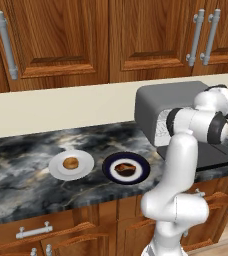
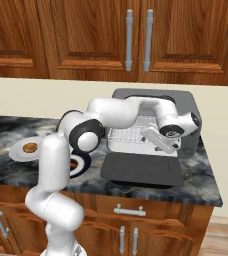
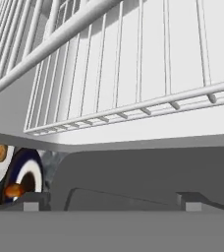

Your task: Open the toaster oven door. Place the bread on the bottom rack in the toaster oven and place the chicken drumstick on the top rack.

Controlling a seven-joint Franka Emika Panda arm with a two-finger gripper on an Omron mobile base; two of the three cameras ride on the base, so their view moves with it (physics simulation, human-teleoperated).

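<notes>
Mid-grey toaster oven (image 2: 186,102) with dark grey toaster oven door (image 2: 142,170), silver-white racks; golden-tan bread (image 1: 70,163) on white plate (image 1: 86,167); dark brown chicken drumstick (image 1: 125,169) on navy-rimmed plate (image 1: 145,167); black-grey marbled worktop (image 1: 21,175).

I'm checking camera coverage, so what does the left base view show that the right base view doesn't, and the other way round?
Left base view alone: the bread sits plainly on its white plate, the chicken drumstick on a dark-rimmed plate, both unobstructed; the arm hides the oven's mouth.

Right base view alone: the oven's inside with its wire racks, the toaster oven door lying open and flat, and the gripper in front of the racks, open and empty.

Both: the grey toaster oven, the marble counter, the wooden cabinets and both plates.
</notes>
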